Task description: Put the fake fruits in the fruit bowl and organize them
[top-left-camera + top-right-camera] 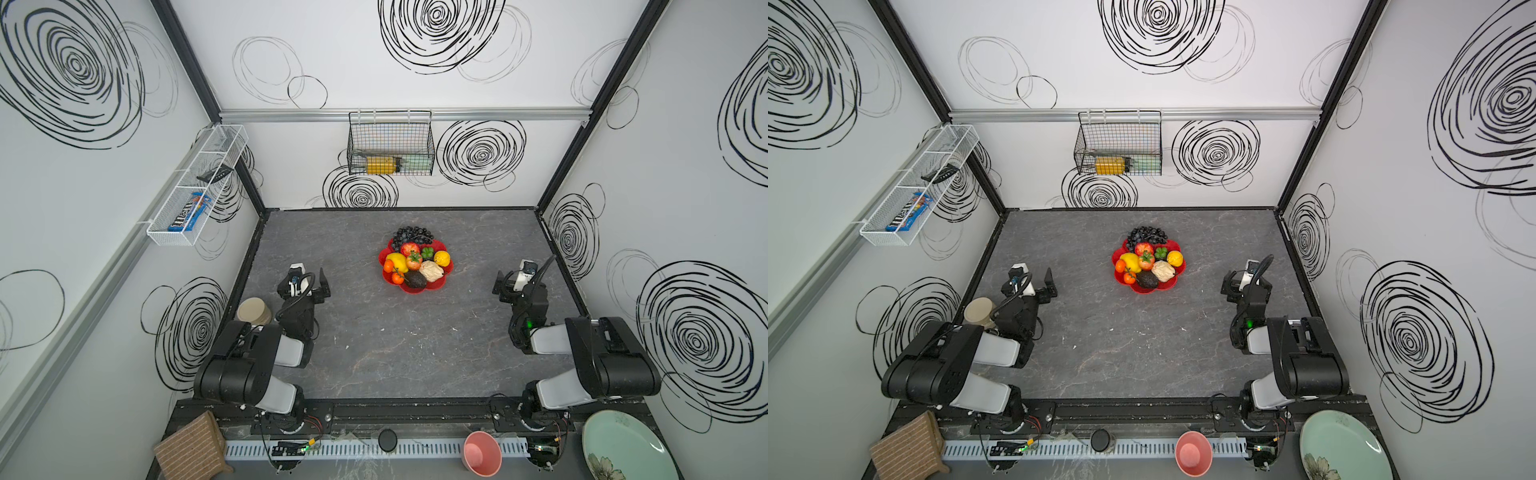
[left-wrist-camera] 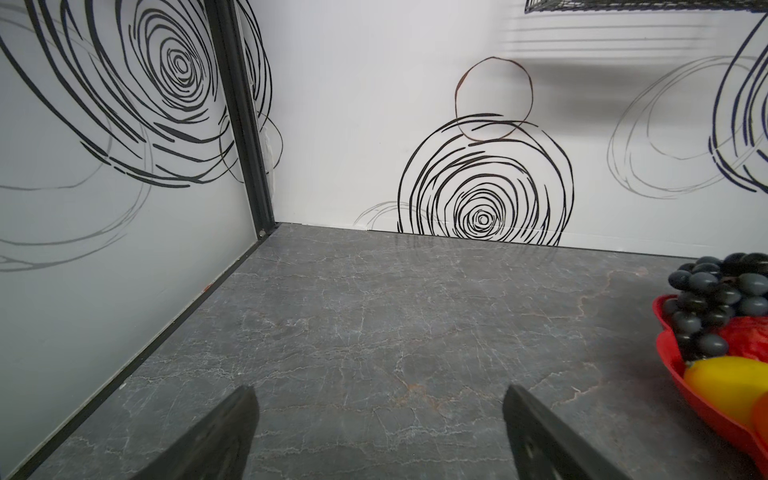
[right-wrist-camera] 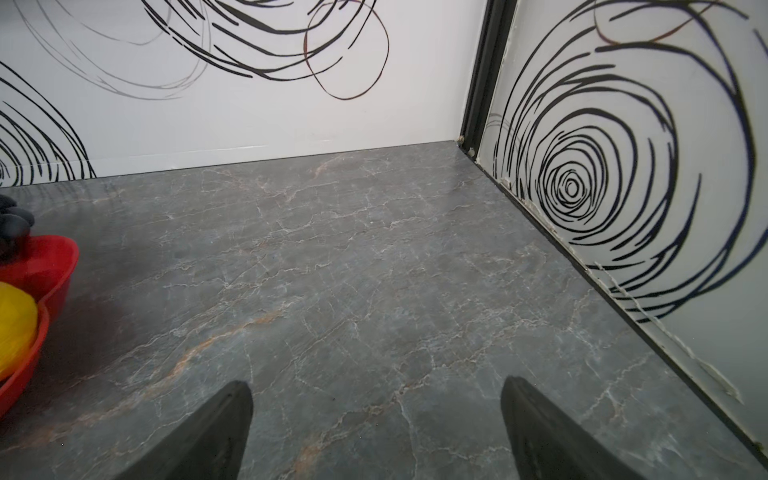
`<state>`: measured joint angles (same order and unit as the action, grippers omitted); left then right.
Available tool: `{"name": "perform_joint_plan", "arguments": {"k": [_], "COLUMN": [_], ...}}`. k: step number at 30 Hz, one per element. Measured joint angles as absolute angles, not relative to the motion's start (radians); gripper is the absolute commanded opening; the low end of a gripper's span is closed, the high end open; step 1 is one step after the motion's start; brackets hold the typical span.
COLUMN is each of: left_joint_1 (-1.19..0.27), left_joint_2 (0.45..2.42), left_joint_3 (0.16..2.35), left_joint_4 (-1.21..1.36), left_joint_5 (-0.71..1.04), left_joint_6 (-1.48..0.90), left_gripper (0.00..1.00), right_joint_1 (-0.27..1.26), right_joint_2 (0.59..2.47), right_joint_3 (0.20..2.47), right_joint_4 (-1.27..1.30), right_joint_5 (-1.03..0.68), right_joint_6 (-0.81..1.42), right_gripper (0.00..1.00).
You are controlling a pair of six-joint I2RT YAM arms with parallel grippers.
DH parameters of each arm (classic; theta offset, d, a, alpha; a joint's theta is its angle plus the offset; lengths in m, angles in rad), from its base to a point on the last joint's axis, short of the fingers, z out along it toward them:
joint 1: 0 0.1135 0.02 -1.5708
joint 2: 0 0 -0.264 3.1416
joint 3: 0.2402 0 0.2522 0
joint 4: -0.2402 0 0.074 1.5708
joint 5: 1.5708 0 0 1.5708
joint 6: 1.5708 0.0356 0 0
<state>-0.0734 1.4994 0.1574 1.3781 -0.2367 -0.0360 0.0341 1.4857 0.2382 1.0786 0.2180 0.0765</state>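
Note:
The red flower-shaped fruit bowl [image 1: 438, 284] [image 1: 1170, 283] sits mid-table, a little toward the back, in both top views. The fake fruits are heaped in it: dark grapes [image 1: 411, 236] at the back rim, a red apple [image 1: 409, 248], two yellow lemons [image 1: 441, 258] [image 1: 397, 262], small oranges [image 1: 388, 266], a dark avocado [image 1: 414, 279] and a cream wrinkled fruit [image 1: 431, 271]. My left gripper [image 1: 305, 286] [image 2: 380, 399] hangs open and empty well left of the bowl. My right gripper [image 1: 517, 282] [image 3: 376, 392] is open and empty well to its right. Each wrist view catches only the bowl's edge [image 2: 669, 353] [image 3: 58, 257].
A tan round object [image 1: 253, 311] stands by the left arm at the left wall. Along the front ledge lie a brown woven cloth [image 1: 193, 449], a pink cup [image 1: 482, 453] and a pale green plate [image 1: 623, 444]. A black wire basket [image 1: 390, 143] and a white one [image 1: 197, 187] hang on the walls.

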Motion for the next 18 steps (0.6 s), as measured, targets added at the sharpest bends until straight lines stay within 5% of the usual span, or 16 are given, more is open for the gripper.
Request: {"name": "perform_joint_plan", "arguments": {"k": [18], "left_joint_1": [-0.079], "left_joint_2": [1.499], "left_joint_3": [0.157], "left_joint_4": [1.375], "left_joint_5": [-0.251], "left_joint_6": [-0.038], "left_gripper": [0.96], "right_joint_1": [0.034], "right_joint_2": [1.485], "right_joint_3": [0.239], "right_joint_4": [1.084], "right_joint_5": [0.214], "right_joint_6": [0.09], "right_gripper": [0.97]}}
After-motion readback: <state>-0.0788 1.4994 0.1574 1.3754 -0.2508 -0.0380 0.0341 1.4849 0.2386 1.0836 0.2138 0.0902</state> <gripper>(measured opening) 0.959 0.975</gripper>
